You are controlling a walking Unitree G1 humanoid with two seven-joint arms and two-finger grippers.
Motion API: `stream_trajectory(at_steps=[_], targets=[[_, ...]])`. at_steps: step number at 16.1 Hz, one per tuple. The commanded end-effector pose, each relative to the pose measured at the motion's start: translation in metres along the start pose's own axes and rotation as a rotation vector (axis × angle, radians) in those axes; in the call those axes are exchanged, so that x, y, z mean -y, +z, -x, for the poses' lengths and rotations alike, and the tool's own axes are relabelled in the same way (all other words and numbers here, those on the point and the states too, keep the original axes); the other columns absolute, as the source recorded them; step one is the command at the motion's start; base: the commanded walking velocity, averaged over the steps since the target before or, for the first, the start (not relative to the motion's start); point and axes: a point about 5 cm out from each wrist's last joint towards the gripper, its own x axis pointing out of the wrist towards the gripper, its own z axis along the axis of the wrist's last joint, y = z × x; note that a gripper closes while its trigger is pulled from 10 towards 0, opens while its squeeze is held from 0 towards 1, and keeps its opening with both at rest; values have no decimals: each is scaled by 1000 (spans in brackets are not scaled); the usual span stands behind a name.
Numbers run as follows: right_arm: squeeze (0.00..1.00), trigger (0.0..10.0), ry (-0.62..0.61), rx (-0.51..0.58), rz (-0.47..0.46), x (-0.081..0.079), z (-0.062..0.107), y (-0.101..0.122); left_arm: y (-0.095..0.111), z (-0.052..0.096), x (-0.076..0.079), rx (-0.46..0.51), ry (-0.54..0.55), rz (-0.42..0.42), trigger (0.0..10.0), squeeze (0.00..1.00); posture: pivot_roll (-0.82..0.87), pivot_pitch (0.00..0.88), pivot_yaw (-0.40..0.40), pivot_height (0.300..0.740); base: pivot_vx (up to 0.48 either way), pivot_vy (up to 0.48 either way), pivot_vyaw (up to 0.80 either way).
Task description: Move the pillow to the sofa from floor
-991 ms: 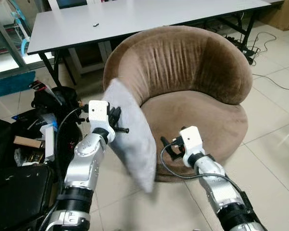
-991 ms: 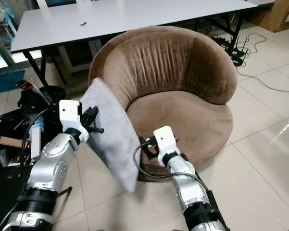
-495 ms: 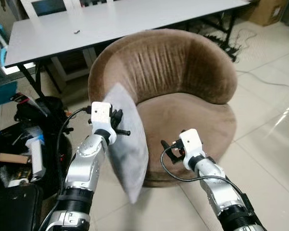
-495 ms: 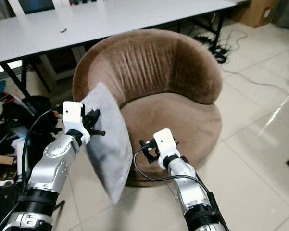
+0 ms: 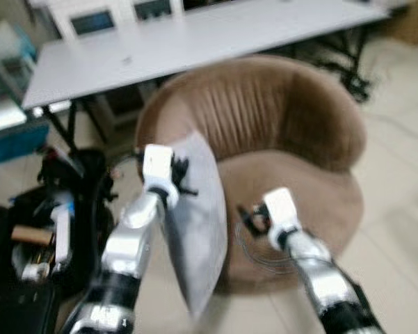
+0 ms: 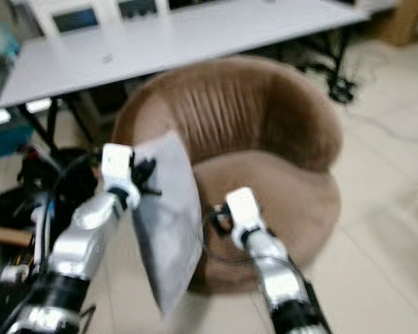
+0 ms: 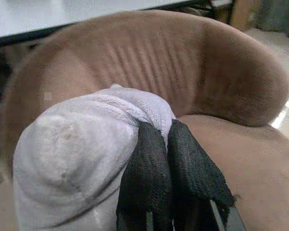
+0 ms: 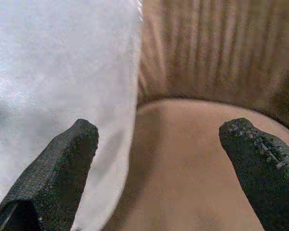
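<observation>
Pale floor tiles (image 5: 396, 229) and a long white desk (image 5: 215, 38) sat behind everything, all a bit blurry in the left eye view. Front and centre was the round brown velvet tub sofa (image 5: 292, 125). The left tool (image 5: 182, 179) held the flat light grey fabric pillow (image 5: 198, 223) by its top corner, so the pillow hung off the floor, tilted, just in front of the sofa's left front edge. The right tool (image 5: 246, 218) hovered near the sofa's front edge, beside the pillow. Dark bags and clutter (image 5: 35, 236) lay on the floor to the left.

Right eye view: same scene, nothing extra.

Left wrist view: both black fingers (image 7: 149, 178) were pinched tight together on a bunched-up pillow corner (image 7: 81, 149), sofa backrest (image 7: 182, 62) beyond.

Right wrist view: fingers (image 8: 57, 168) spread wide apart, gripping nothing, the pillow (image 8: 53, 72) beside one finger and the sofa seat (image 8: 178, 163) between them.
</observation>
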Motion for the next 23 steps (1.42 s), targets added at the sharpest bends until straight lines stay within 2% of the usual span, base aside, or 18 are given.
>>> stream_trajectory(at_steps=[1, 6, 11, 23], targets=[[0, 10000, 24, 15, -2, -6, -3, 6, 8, 2, -11, 22, 36, -20, 10000, 0, -133, 0, 115, 740, 480, 0, 0], [0, 10000, 38, 22, 3, -7, -4, 7, 5, 1, -9, 2, 30, -30, 10000, 0, -136, 0, 118, 740, 445, 0, 0], [0, 10000, 65, 55, 15, -10, -4, 11, 5, 3, -9, 9, 34, -41, 10000, 0, -130, 0, 118, 740, 0, 0, 0], [0, 10000, 74, 48, -3, -11, -6, 11, 4, 5, -7, 14, 26, -63, 10000, 0, -122, 0, 114, 740, 0, 0, -746]])
